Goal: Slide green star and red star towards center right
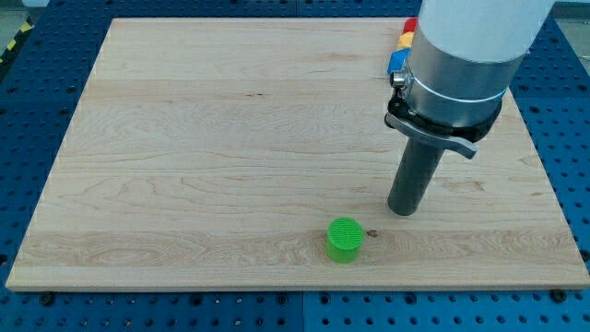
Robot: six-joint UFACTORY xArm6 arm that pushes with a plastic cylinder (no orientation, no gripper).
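Just up and to the view's right of the green cylinder (pixel 344 240), my tip (pixel 402 211) sits planted on the wooden surface (pixel 184 138), near that block but not touching it. The tool is a bare rod, no jaws to open or close, holding nothing. And where are the stars? Neither the green star nor the red star can be made out. Well above the green cylinder, toward the view's top right, slivers of red (pixel 408 25), yellow (pixel 405 40) and blue (pixel 397 63) blocks peek out from behind the arm's body, shapes hidden. The red sliver may be the red star, but that's a guess. The risks, as I judge them: mistaking the green cylinder for the green star and shoving the wrong piece, or sweeping blind into that hidden cluster and scattering it off the surface's far edge.
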